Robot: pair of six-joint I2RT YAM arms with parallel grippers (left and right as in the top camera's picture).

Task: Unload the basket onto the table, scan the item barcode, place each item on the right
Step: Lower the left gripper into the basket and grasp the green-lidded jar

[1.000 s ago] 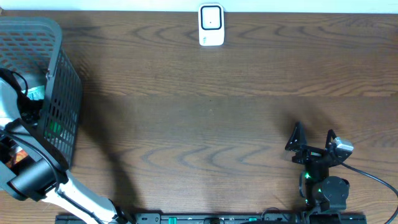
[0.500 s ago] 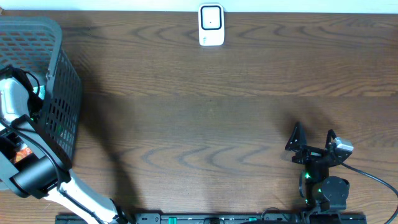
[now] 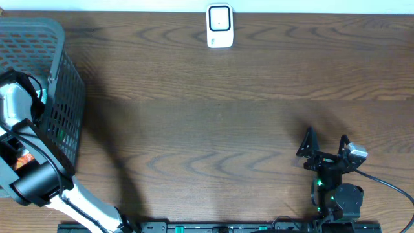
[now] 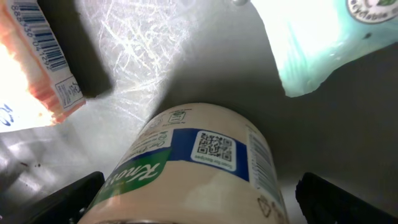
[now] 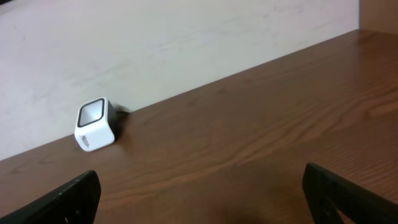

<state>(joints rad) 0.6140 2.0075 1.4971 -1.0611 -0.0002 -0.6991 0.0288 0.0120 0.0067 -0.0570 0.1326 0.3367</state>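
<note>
Wood table (image 3: 226, 116) fills the overhead view. The grey mesh basket (image 3: 65, 77) is at the upper left of that frame, and my left arm reaches down into it.

Right gripper (image 3: 325, 144) is parked lower right, jaws fully apart and holding nothing. It looks across bare wood at the scanner.

Left gripper (image 4: 202, 199): jaws spread as wide as they go, one finger in each lower corner of the wrist frame. They straddle the tub but I see no contact, so nothing is gripped.

Tub (image 4: 193, 162), my target guess, lies on its side on the basket floor, lower centre of the wrist frame.
- My read: a rigid round canister with a glossy label, so slippery and free to roll.
- Weight unknown.
- Take it across the barrel at mid-length with the fingers on opposite sides, then squeeze firmly. It should not crush.

Mint pouch (image 4: 317, 43), upper right, looks soft. Its round logo is cut off and unreadable.

Orange pack (image 4: 37, 62) is at the upper left edge.

White scanner (image 3: 220, 26) sits top centre of the overhead, well apart from the basket.

Writing:
- Tub label is a green and blue band reading "Knor", presumably Knorr.
- A QR code (image 4: 214, 148) sits on the blue band, facing up.
- A linear barcode shows on the tub, on its right side.
- The orange pack has a linear barcode (image 4: 46, 34), digits too skewed to trust.
</note>
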